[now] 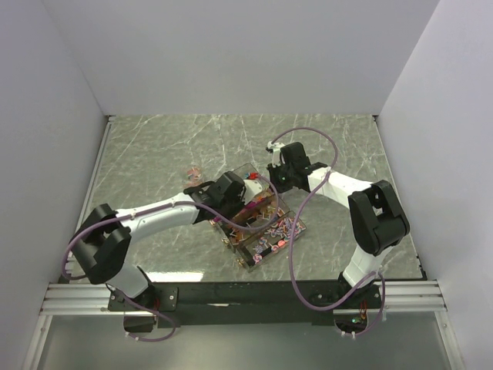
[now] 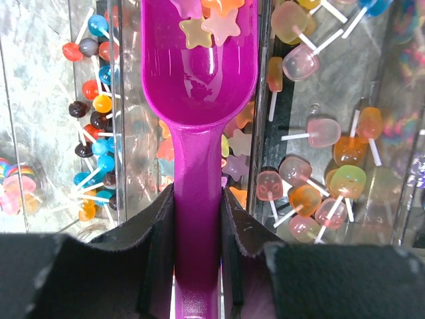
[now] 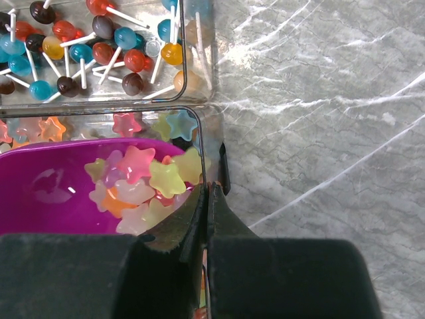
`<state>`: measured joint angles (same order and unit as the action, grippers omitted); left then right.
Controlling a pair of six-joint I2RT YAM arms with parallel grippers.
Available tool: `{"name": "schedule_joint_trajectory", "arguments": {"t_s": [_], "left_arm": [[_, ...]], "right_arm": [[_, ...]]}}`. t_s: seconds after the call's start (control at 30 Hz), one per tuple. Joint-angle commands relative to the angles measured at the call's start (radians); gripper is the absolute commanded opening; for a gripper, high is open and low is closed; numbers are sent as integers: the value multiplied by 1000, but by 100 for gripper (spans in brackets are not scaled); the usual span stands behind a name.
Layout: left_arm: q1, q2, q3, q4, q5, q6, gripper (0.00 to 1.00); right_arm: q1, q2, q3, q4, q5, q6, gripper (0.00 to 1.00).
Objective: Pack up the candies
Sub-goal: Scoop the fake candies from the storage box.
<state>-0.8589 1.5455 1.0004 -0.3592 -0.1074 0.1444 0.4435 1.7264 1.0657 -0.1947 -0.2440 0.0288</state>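
Observation:
A clear compartment box (image 1: 266, 231) holds the candies. My left gripper (image 1: 229, 190) is shut on the handle of a magenta scoop (image 2: 199, 86), its bowl over the star compartment. Star-shaped candies (image 2: 214, 20) lie at the scoop's tip. In the right wrist view the scoop (image 3: 46, 193) holds a heap of yellow, pink and orange stars (image 3: 143, 186). My right gripper (image 3: 208, 194) is shut on the box's thin clear wall (image 3: 199, 126) beside the scoop. It also shows in the top view (image 1: 273, 183) at the box's far corner.
Small round lollipops (image 2: 93, 106) fill one compartment and larger flat lollipops (image 2: 312, 193) fill another. Round lollipops also show in the right wrist view (image 3: 99, 46). A few sweets (image 1: 191, 171) lie in a small clear round container left of the box. White walls stand on three sides.

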Motion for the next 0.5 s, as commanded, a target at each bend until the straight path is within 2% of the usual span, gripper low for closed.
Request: {"name": "schedule_joint_trajectory", "arguments": {"t_s": [0.0, 0.27, 0.47], "left_arm": [[3, -70, -20, 80, 60, -2, 1], [11, -113, -98, 108, 58, -11, 1], [11, -146, -134, 114, 41, -19, 1]], "right_arm": [[-14, 16, 37, 29, -25, 33, 4], [-14, 13, 48, 11, -34, 26, 6], [-11, 10, 56, -11, -37, 20, 12]]}}
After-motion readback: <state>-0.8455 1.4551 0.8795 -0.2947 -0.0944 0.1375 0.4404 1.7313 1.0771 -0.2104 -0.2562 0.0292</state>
